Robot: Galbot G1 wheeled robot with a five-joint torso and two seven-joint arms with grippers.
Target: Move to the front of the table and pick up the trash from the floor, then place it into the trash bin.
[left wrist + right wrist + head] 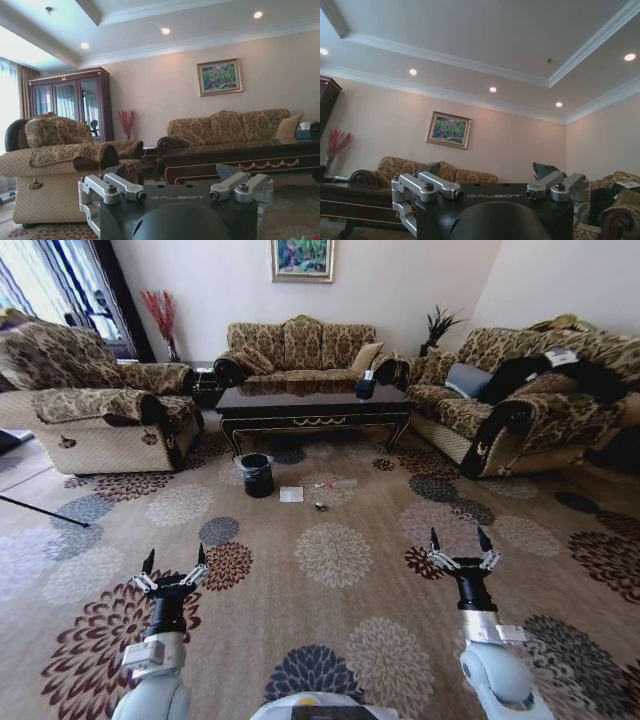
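the robot stands well back on the floor [330,510], a tan carpet with large round flower medallions, facing the sitting area. the table [312,400], long, low and glossy dark brown with gold scroll trim, sits far ahead between three patterned sofas. just in front of the table's left end stands the trash bin [256,474], small, round and black with a clear liner over its rim. the trash lies on the carpet to the right of the bin and near it: a flat white napkin [291,494] closest to the bin, a pale strip that may be a clear wrapper [335,484] a little farther toward the table, and a small dark lump [320,506] just beside the napkin; at this range the small pieces are hard to tell apart.

both arms are held low in front of the robot, well apart from the trash and the bin. the left gripper [173,564] hangs over a dark red medallion with its fingers spread wide and nothing between them. the right gripper [460,543] is level with it on the other side, fingers likewise spread and holding nothing. in the left wrist view the table [240,160] stretches across behind the open gripper's knuckles.
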